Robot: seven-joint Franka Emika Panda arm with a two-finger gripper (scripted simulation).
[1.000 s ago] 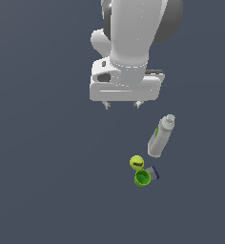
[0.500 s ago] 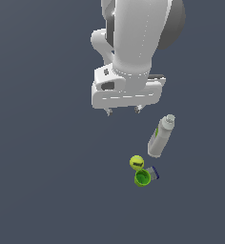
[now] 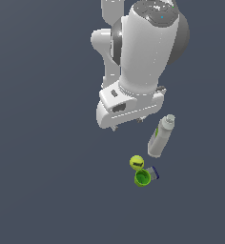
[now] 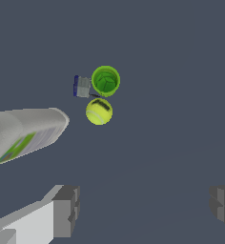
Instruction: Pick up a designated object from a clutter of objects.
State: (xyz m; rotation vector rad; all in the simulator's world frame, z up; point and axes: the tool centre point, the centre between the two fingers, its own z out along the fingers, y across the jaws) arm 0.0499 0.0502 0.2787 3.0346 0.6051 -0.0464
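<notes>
The designated object, a lime-green cup (image 3: pixel 142 178) (image 4: pixel 105 80), stands upright with its hollow mouth showing. It touches the yellow-green ball (image 3: pixel 137 162) (image 4: pixel 98 111) on one side and a tiny grey-and-blue item (image 3: pixel 153 173) (image 4: pixel 81 86) on the other. A long grey-white bottle (image 3: pixel 161 136) (image 4: pixel 24 133) lies beside them; together they form the clutter of objects. My gripper (image 3: pixel 127 124) (image 4: pixel 145 207) hangs above the floor, short of the cup and apart from it. It is open, its fingers (image 4: pixel 66 209) spread wide with nothing between them.
The objects rest on a plain dark grey floor (image 3: pixel 47 181). The bottle lies close beside my hand in the exterior view, towards that view's right.
The arm has come down in the exterior view towards the clutter, most of it in the last half second. The objects have not moved.
</notes>
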